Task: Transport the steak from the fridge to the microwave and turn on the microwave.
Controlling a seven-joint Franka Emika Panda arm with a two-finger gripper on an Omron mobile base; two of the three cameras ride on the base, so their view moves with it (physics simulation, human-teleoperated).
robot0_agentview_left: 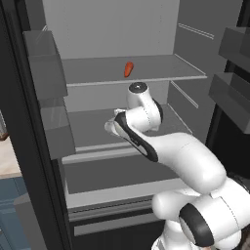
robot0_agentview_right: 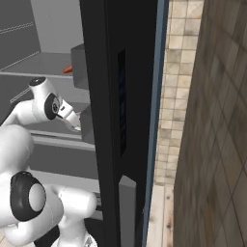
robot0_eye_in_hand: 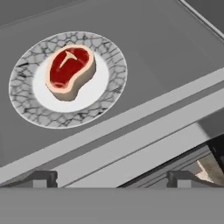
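While fingers (robot0_eye_in_hand: 111, 178) stand wide and empty, steak (robot0_eye_in_hand: 70, 70) well beyond, on plate (robot0_eye_in_hand: 26, 100), fridge (robot0_eye_in_hand: 166, 65) shelf.

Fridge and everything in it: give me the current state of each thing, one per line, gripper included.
fridge: door open, interior shelves exposed.
steak: lying flat on the plate, untouched.
plate: sitting flat on a fridge shelf, steak on it.
carrot-like item: lying on the upper shelf.
gripper: fingers apart, open, holding nothing, short of the plate.
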